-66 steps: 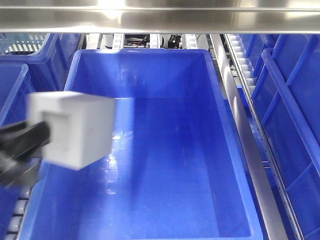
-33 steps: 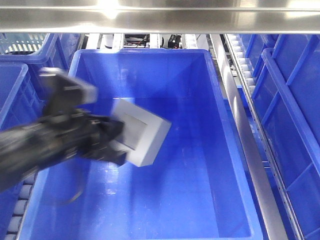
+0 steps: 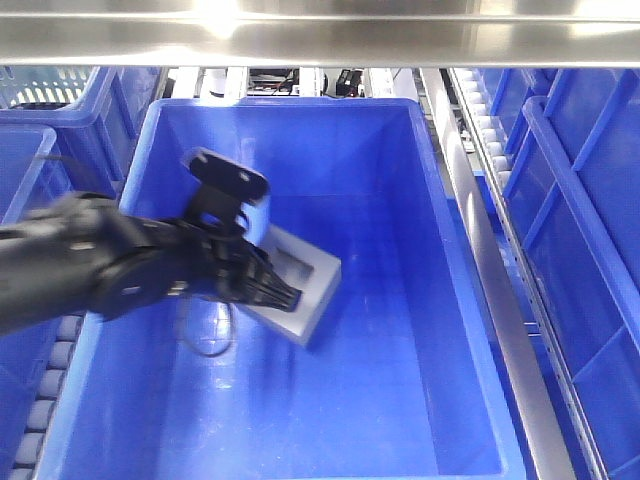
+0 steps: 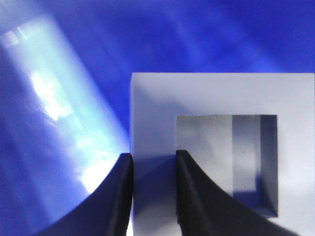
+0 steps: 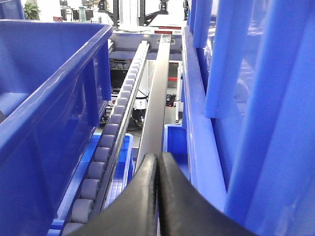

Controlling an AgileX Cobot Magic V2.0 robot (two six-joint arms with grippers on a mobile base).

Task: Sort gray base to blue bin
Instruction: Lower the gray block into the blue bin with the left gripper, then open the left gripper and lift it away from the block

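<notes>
Our left pincer (image 4: pixel 152 191) is clamped on the gray base (image 3: pixel 300 290), its two black fingers (image 4: pixel 118 196) pinching the thin wall between the cube's outer side and its square recess, one finger outside and one inside the hollow. Taking the scene from largest to smallest: the blue bin (image 3: pixel 460 300) fills the middle of the front view, deep and glossy, with more blue tubs to either side and a steel roller rail (image 3: pixel 490 270) running along its right flank; the left arm (image 3: pixel 100 275) reaches in over the bin's left wall; the gray base hangs tilted inside the bin, recess facing up and toward the camera, and we cannot tell whether its low corner touches the floor. We judge the base to be stiff and fairly light, a matte moulded block that should not slip readily between the pads, though a grip on one wall alone leaves it free to swing. That wall at the recess looks like the sensible place to hold it, as the full cube seems too broad to span. Our right pincer (image 5: pixel 158 196) is closed with nothing between its fingers, parked low beside a roller track (image 5: pixel 106 147) outside the bin. We read no brand, label or writing anywhere.
</notes>
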